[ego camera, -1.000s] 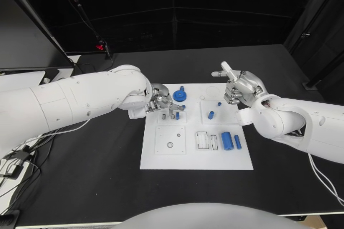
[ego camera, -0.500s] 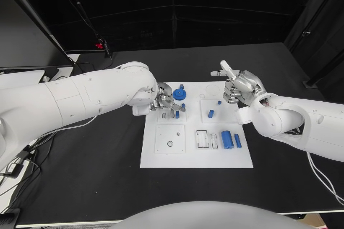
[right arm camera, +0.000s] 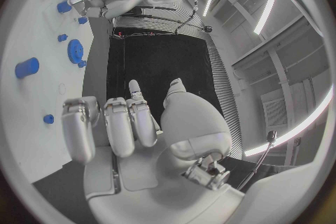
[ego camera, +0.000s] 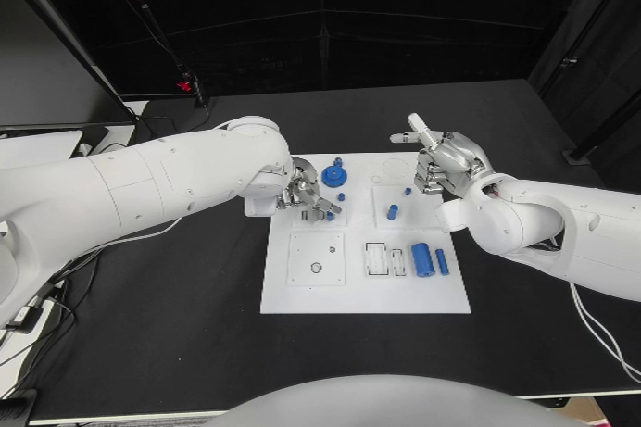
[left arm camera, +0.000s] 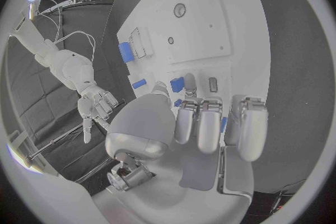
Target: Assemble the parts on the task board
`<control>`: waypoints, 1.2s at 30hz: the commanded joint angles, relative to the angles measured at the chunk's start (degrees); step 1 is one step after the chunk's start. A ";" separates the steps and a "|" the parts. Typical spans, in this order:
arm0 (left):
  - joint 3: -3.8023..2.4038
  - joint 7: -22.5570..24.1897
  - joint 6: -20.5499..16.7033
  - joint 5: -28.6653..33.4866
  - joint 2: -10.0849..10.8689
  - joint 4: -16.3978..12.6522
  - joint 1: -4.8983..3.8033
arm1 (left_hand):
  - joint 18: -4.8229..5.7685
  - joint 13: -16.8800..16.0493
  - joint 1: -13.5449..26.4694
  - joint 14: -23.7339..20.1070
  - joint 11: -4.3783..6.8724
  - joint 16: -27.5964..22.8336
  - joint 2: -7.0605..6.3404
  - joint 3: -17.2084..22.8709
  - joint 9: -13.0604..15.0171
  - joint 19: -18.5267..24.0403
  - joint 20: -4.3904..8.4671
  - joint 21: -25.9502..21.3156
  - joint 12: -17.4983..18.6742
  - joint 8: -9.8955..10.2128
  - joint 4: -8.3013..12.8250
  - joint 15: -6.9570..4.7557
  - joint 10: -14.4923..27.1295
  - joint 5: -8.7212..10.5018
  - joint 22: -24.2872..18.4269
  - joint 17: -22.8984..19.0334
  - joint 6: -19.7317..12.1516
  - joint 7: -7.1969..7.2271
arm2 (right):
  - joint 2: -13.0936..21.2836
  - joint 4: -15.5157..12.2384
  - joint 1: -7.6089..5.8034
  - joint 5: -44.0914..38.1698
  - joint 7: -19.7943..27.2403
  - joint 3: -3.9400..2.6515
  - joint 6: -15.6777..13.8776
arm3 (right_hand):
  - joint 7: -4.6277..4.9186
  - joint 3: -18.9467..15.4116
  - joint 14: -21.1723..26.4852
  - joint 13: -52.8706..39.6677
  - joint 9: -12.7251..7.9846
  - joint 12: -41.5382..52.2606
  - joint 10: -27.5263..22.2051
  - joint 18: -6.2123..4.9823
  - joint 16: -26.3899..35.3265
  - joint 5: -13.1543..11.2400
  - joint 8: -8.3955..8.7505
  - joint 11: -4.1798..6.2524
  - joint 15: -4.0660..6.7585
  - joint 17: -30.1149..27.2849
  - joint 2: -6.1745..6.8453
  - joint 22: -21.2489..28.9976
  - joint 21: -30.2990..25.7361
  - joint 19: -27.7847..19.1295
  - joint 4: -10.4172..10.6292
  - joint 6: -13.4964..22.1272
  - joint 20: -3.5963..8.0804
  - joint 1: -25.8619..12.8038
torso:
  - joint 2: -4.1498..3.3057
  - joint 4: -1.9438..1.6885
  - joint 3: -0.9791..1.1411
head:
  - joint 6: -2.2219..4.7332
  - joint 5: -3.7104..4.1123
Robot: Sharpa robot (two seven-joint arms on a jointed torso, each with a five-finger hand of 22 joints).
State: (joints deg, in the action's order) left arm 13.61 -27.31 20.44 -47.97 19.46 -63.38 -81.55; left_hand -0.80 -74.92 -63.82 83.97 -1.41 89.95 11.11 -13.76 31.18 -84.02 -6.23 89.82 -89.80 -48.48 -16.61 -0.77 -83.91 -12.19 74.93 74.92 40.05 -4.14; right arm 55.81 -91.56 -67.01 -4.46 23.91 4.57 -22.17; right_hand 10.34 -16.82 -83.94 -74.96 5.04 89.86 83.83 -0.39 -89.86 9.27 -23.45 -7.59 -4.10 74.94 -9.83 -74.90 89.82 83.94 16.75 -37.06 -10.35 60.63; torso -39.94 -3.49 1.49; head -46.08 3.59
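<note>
The white task board (ego camera: pixel 368 283) lies mid-table. My left hand (ego camera: pixel 302 194) hovers over its far left corner, with a small blue peg (ego camera: pixel 330 215) below the fingertips; that peg (left arm camera: pixel 177 84) sits on the board. A blue gear (ego camera: pixel 334 177) stands just right of that hand. Two short blue pegs (ego camera: pixel 393 211) stand at mid-board. A blue cylinder (ego camera: pixel 422 258) and a thin blue bar (ego camera: pixel 442 261) lie near the right edge. My right hand (ego camera: pixel 444 164) is held above the far right corner, fingers curled on nothing and one finger pointing up.
A white square plate with holes (ego camera: pixel 318 259) and a slotted block (ego camera: pixel 383 259) sit on the near half of the board. A cable (ego camera: pixel 81 251) runs along the table's left side. Bare black table (ego camera: pixel 200 334) surrounds the board.
My left hand has shifted a little toward the board's near side and lowered; the small blue peg has stayed where it was. The right hand has stayed in place.
</note>
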 commanded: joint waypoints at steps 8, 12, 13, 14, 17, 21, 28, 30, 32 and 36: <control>-0.05 0.28 -0.97 -1.18 -0.96 0.82 -0.01 | 0.80 -15.08 -1.15 6.03 -0.01 0.05 0.57 -0.29 0.35 -5.98 0.39 0.18 -0.20 1.07 -0.04 -0.12 -6.09 0.25 15.07 15.08 -0.39 -0.64 | 0.10 -0.05 -0.03 0.10 -1.34 -0.02 -0.48 | 1.96 -0.39 -6.06 -15.04 -0.07 0.14 6.17 0.39 -0.14 -0.19 -0.37 -0.40 -0.42 15.06 -0.65 -15.10 0.18 6.06 0.03 0.55 -0.36 -0.05 | -0.04 0.02 0.07 | -0.12 0.09; -0.05 0.61 -1.46 -1.20 -1.35 1.23 0.00 | 0.80 -15.08 -1.11 6.03 -0.10 0.05 0.52 -0.53 0.46 -5.98 0.36 0.18 -0.20 1.36 -0.11 -0.07 -6.09 0.35 15.07 15.08 -0.53 -0.75 | 0.04 -0.03 -0.03 0.09 -1.62 -0.02 -0.58 | 1.96 -0.40 -6.06 -15.04 -0.07 0.14 6.17 0.39 -0.14 -0.19 -0.38 -0.40 -0.43 15.06 -0.66 -15.10 0.18 6.06 0.03 0.55 -0.36 -0.06 | -0.03 -0.01 0.08 | -0.20 0.17; -0.05 0.64 -1.55 -1.20 -1.43 1.31 0.00 | 0.80 -15.08 -1.06 6.03 -0.12 0.05 0.52 -0.59 0.49 -5.98 0.35 0.18 -0.20 1.41 -0.13 -0.05 -6.09 0.39 15.07 15.08 -0.54 -0.78 | 0.03 -0.02 -0.03 0.09 -1.65 -0.02 -0.59 | 1.96 -0.40 -6.06 -15.04 -0.07 0.14 6.17 0.39 -0.14 -0.19 -0.38 -0.40 -0.43 15.06 -0.66 -15.10 0.18 6.06 0.03 0.55 -0.36 -0.06 | -0.03 -0.01 0.08 | -0.20 0.17; -0.05 0.65 -1.63 -1.21 -1.54 1.41 0.00 | 0.80 -15.08 -1.05 6.03 -0.13 0.05 0.52 -0.61 0.50 -5.98 0.35 0.18 -0.20 1.42 -0.14 -0.05 -6.09 0.40 15.07 15.08 -0.54 -0.78 | 0.02 -0.01 -0.03 0.09 -1.69 -0.02 -0.60 | 1.96 -0.40 -6.06 -15.04 -0.07 0.14 6.17 0.39 -0.14 -0.19 -0.38 -0.40 -0.43 15.06 -0.66 -15.10 0.18 6.06 0.03 0.55 -0.36 -0.06 | -0.03 0.00 0.07 | -0.20 0.20; -0.05 0.63 -1.77 -1.21 -1.83 1.69 0.02 | 0.80 -15.08 -1.02 6.03 -0.15 0.05 0.51 -0.67 0.53 -5.98 0.34 0.18 -0.20 1.47 -0.14 -0.04 -6.09 0.43 15.07 15.08 -0.55 -0.80 | -0.04 0.00 -0.02 0.09 -1.82 -0.02 -0.52 | 1.97 -0.41 -6.06 -15.04 -0.08 0.14 6.17 0.39 -0.14 -0.19 -0.38 -0.40 -0.43 15.06 -0.68 -15.10 0.18 6.06 0.02 0.57 -0.36 -0.07 | -0.03 0.04 0.05 | -0.18 0.26; -0.05 0.57 -1.84 -1.22 -2.12 1.86 0.04 | 0.80 -15.08 -1.74 6.03 -0.30 0.05 0.59 -0.76 0.86 -5.98 0.23 0.18 -0.20 2.04 -0.01 0.10 -6.09 0.21 15.07 15.08 -1.08 -0.99 | -0.08 -0.07 -0.02 0.09 -1.94 -0.02 -0.44 | 1.97 -0.41 -6.06 -15.04 -0.08 0.14 6.17 0.39 -0.14 -0.19 -0.38 -0.40 -0.43 15.06 -0.68 -15.10 0.18 6.06 0.02 0.57 -0.36 -0.07 | -0.04 0.06 0.05 | -0.29 0.29; -0.05 0.14 -1.99 -1.22 -2.50 2.03 0.18 | 0.80 -15.08 -4.55 6.03 -0.62 0.05 1.03 -0.52 1.67 -5.98 -0.08 0.18 -0.20 3.17 0.06 0.41 -6.09 -0.63 15.07 15.08 -1.85 -1.27 | -0.17 -0.15 -0.02 0.09 -2.10 -0.01 -0.35 | 1.98 -0.42 -6.06 -15.04 -0.09 0.14 6.17 0.39 -0.14 -0.17 -0.39 -0.41 -0.44 15.06 -0.72 -15.10 0.18 6.06 0.01 0.60 -0.37 -0.07 | -0.01 -0.01 0.09 | -0.29 0.52; -0.05 0.07 -1.95 -1.22 -2.51 2.03 0.27 | 0.80 -15.08 -4.81 6.03 -0.63 0.05 1.06 -0.49 1.73 -5.98 -0.11 0.18 -0.20 3.25 0.07 0.43 -6.09 -0.75 15.07 15.08 -1.87 -1.28 | -0.17 -0.20 -0.02 0.09 -2.12 -0.01 -0.30 | 1.99 -0.42 -6.06 -15.04 -0.10 0.14 6.17 0.39 -0.14 -0.14 -0.39 -0.42 -0.44 15.06 -0.75 -15.10 0.18 6.06 -0.01 0.63 -0.37 -0.07 | 0.00 -0.03 0.10 | -0.28 0.62; -0.05 -0.12 -1.80 -1.23 -2.55 2.08 0.35 | 0.80 -15.08 -4.98 6.03 -0.63 0.05 1.05 -0.49 1.78 -5.98 -0.12 0.18 -0.20 3.31 0.06 0.44 -6.09 -0.83 15.07 15.08 -1.89 -1.29 | -0.18 -0.20 -0.02 0.09 -2.14 -0.01 -0.25 | 1.99 -0.42 -6.06 -15.04 -0.10 0.14 6.17 0.39 -0.14 -0.14 -0.39 -0.42 -0.44 15.06 -0.75 -15.10 0.18 6.06 -0.01 0.64 -0.37 -0.07 | 0.02 -0.03 0.11 | -0.28 0.65; -0.05 -0.60 -1.34 -1.23 -2.69 2.24 0.50 | 0.80 -15.08 -5.02 6.03 -0.64 0.05 1.03 -0.51 1.80 -5.98 -0.13 0.18 -0.20 3.33 0.05 0.44 -6.09 -0.85 15.07 15.08 -1.90 -1.30 | -0.23 -0.15 -0.01 0.09 -2.14 -0.01 -0.23 | 2.00 -0.42 -6.06 -15.04 -0.11 0.14 6.17 0.39 -0.14 -0.10 -0.39 -0.43 -0.45 15.06 -0.80 -15.10 0.18 6.06 -0.02 0.69 -0.38 -0.04 | 0.03 0.01 0.07 | -0.23 0.71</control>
State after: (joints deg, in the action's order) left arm 13.60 -27.35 18.86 -48.90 16.89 -61.22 -81.00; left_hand -0.81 -75.10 -68.24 83.97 -1.77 89.95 12.14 -14.26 32.93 -84.01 -6.23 89.82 -90.08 -45.39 -16.51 -0.76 -84.00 -12.73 74.92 74.91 38.70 -5.47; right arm 55.65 -91.59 -66.97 -4.46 21.65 4.58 -22.51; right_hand 10.30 -16.82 -83.95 -74.96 4.99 89.85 83.85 -0.40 -89.86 9.27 -23.45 -7.60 -4.10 74.92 -10.06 -74.90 89.82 83.94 16.75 -36.72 -10.35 60.40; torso -39.94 -3.46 1.57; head -46.37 4.26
